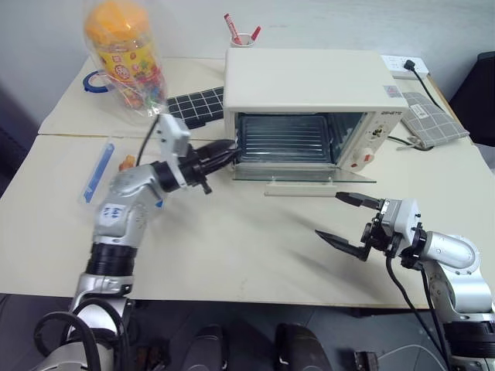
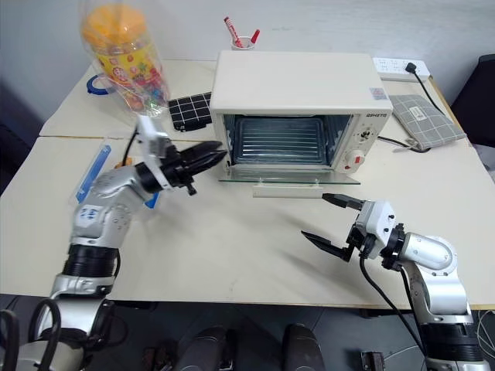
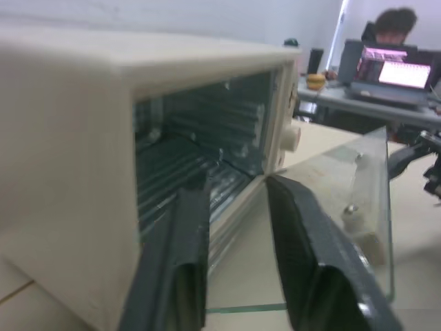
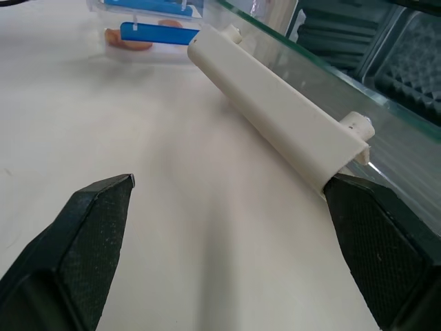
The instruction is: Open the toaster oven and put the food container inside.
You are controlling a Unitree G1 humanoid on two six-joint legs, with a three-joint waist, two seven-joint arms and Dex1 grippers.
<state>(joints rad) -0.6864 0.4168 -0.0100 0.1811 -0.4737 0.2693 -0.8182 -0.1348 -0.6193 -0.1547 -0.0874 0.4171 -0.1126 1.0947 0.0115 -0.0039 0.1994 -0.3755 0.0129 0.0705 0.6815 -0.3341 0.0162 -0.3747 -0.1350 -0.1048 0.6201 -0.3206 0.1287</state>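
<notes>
Cream-white boxy toaster oven (image 1: 309, 93) stands with glass door (image 1: 305, 175) partly open and white bar handle (image 4: 275, 114) out front. Left gripper (image 2: 207, 158) reaches level toward oven's left front corner, fingers narrow, nothing between. Right gripper (image 1: 348, 222) hovers before door handle, claw wide, empty. Small clear food container with blue clips (image 4: 148, 31) left of oven, mostly hidden behind left arm.

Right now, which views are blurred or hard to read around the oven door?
Left wrist view: soft; the toaster oven cavity and the left gripper fingers are blurred. Right wrist view: the handle is crisp, the food container behind it soft. Head views: the glass door is nearly see-through, and the left arm is smeared.
</notes>
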